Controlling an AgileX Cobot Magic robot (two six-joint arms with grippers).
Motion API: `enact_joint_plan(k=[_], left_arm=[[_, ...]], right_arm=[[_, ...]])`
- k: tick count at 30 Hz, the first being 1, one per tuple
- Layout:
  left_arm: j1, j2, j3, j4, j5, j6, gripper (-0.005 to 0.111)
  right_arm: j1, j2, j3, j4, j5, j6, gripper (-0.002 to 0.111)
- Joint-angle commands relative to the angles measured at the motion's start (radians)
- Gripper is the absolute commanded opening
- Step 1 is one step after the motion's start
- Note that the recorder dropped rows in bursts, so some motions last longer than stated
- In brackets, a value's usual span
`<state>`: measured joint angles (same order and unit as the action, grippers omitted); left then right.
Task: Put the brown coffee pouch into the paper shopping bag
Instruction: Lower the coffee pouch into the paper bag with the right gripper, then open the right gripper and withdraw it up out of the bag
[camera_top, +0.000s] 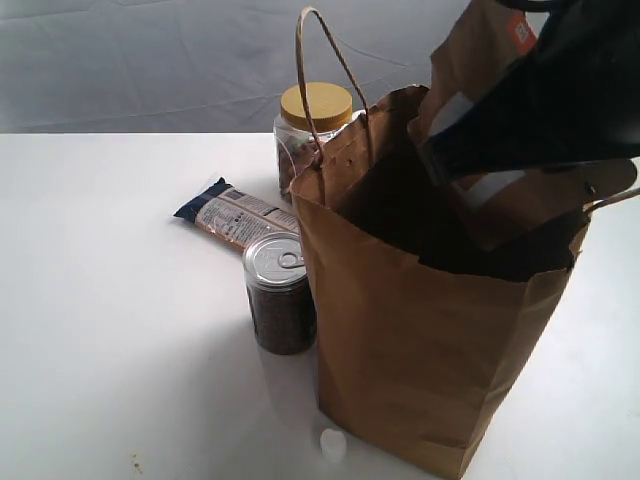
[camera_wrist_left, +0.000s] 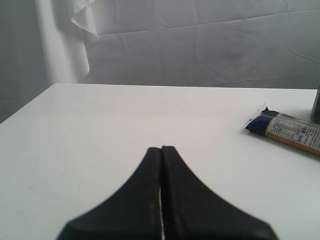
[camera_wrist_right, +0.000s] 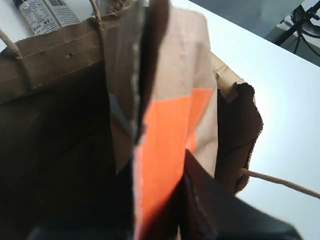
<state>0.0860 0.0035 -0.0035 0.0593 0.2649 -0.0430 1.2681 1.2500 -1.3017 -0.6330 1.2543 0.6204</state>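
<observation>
The paper shopping bag (camera_top: 420, 350) stands upright on the white table, mouth open, one cord handle (camera_top: 330, 60) sticking up. My right gripper (camera_top: 455, 150) hangs over the mouth, shut on the brown coffee pouch (camera_top: 480, 55), whose orange label corner shows at the top. In the right wrist view the pouch (camera_wrist_right: 175, 100) with its orange label sits between the dark fingers (camera_wrist_right: 220, 210), its lower end past the bag rim (camera_wrist_right: 55, 45) above the dark interior. My left gripper (camera_wrist_left: 161, 150) is shut and empty, well above the bare table.
A dark tin can (camera_top: 280, 295) with a pull-tab stands against the bag's left side. Behind it lie a blue and white snack packet (camera_top: 235, 213) and a yellow-lidded jar (camera_top: 312, 125). A small white cap (camera_top: 333, 445) lies at the bag's front foot.
</observation>
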Motion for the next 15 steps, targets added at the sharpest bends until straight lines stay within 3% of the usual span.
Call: enact_joint_plan(k=[1, 4, 6, 8, 15], left_arm=[[0.003, -0.003, 0.004, 0.005, -0.005, -0.003, 0.000], [0.003, -0.003, 0.004, 0.005, -0.005, -0.003, 0.000], [0.001, -0.003, 0.004, 0.005, -0.005, -0.003, 0.000], [0.001, -0.003, 0.004, 0.005, -0.005, -0.003, 0.000], [0.004, -0.003, 0.004, 0.005, -0.005, -0.003, 0.000]], right_arm=[[-0.004, -0.010, 0.002, -0.043, -0.041, 0.013, 0.035], [-0.004, -0.010, 0.002, -0.049, -0.038, 0.015, 0.055], [-0.004, -0.010, 0.002, -0.062, -0.038, 0.015, 0.057], [-0.004, -0.014, 0.002, -0.070, -0.038, 0.016, 0.054], [-0.002, -0.104, -0.002, -0.062, -0.033, 0.084, 0.028]])
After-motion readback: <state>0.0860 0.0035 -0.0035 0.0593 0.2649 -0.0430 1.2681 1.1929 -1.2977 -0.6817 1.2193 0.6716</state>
